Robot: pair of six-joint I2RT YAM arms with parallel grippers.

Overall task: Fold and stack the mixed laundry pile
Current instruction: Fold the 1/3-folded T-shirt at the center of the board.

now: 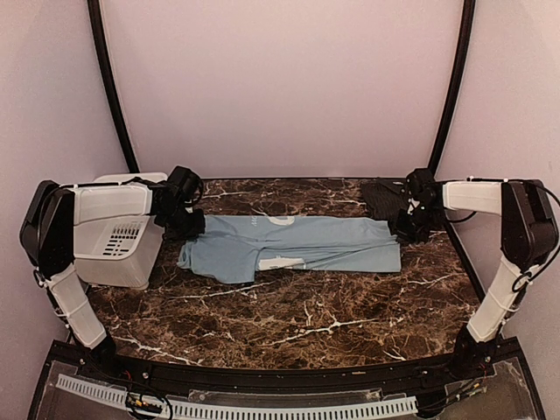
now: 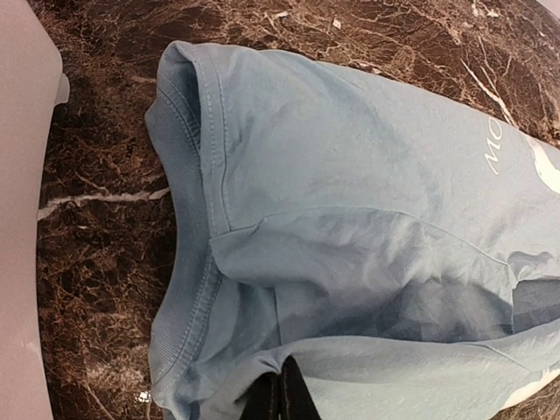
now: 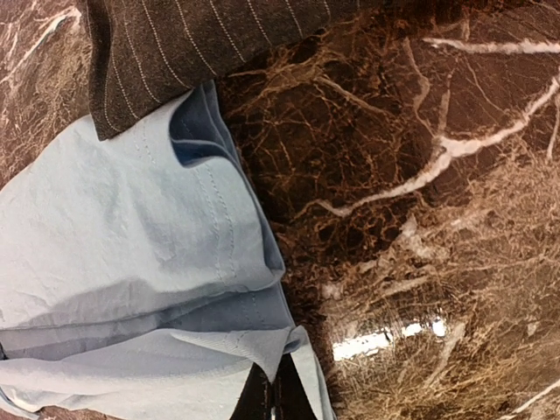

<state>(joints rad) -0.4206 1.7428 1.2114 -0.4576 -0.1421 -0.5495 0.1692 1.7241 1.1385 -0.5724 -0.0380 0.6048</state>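
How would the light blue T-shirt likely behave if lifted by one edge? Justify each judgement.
Probably floppy: the light blue T-shirt lies in soft folds and wrinkles, so it would drape. Likely light: thin fabric, lying flat. Pushed, it would probably bunch rather than slide across the marble table.

Lighting in the top external view is soft and even. On the marble table (image 1: 289, 324), shadows beside the light blue T-shirt (image 1: 289, 245) are narrow and soft-edged. The right wrist view is sharp: stripes on the black pinstriped shirt (image 3: 192, 44) resolve clearly, and one small white glare patch lies on the table right of the T-shirt. In the left wrist view a darker shadow crosses the T-shirt's lower half. The white plastic bin (image 2: 22, 219), left of the T-shirt, is blurred.
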